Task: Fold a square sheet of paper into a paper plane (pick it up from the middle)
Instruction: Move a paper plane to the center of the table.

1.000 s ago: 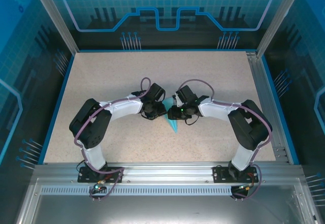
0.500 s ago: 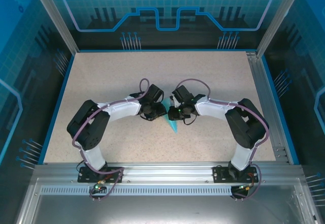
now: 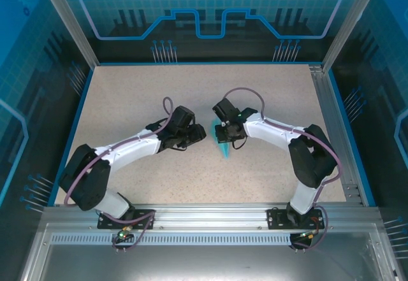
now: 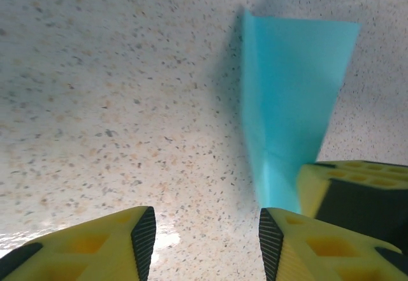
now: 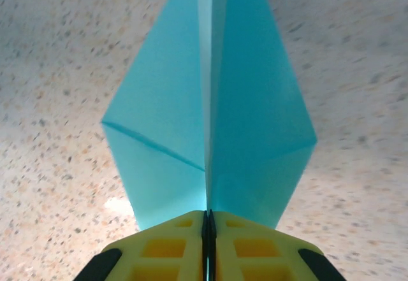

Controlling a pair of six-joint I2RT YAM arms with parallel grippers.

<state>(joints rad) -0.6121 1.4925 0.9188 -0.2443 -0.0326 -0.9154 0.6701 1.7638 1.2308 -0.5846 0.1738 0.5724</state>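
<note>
Got the right gripper [image 5: 207, 227] pinched fully shut on the paper plane's [image 5: 210, 102] centre fold, holding it around the middle of the speckled table [image 5: 51, 71]. Got the left gripper [image 4: 204, 231] just beside it too, fingers [image 4: 95, 246] roughly halfway apart, gripping nothing, just hovering next to the plane's edge.

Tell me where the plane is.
In the top view the plane is near the table centre, pinched in the right end effector, the open left end effector just left of it.
</note>
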